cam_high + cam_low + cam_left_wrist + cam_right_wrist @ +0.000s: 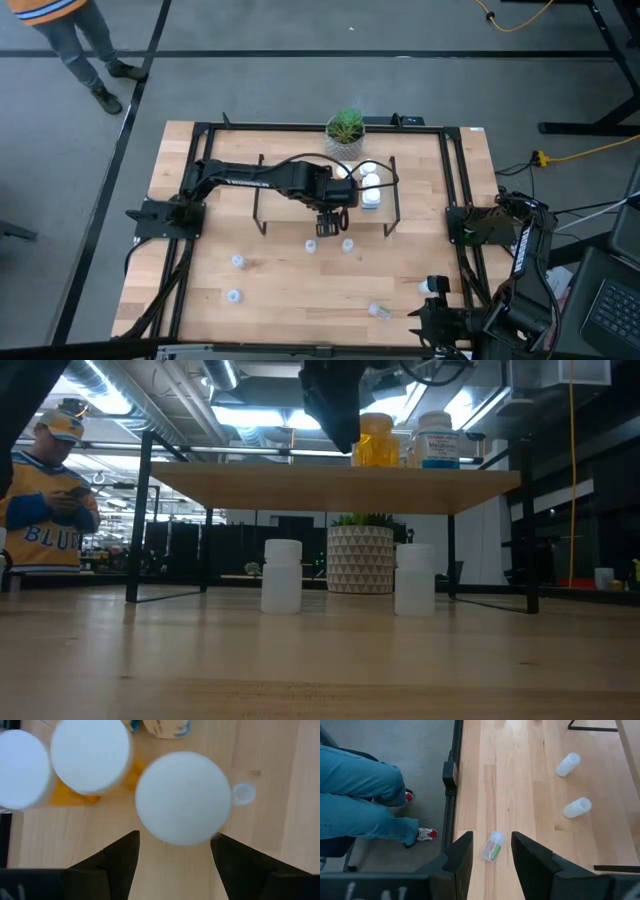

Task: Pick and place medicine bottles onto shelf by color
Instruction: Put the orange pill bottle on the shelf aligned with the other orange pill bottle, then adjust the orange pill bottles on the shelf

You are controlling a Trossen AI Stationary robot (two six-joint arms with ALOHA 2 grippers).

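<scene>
Above the shelf (pixel 300 200) — left pincer (pixel 174 851) wide apart, beside a white-capped bottle (pixel 183 797).

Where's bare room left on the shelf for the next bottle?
The shelf is bare on the robot's left half, under the left arm. The crowded part is by the left gripper, open beside the bottles clustered toward the right end, near the plant.
</scene>
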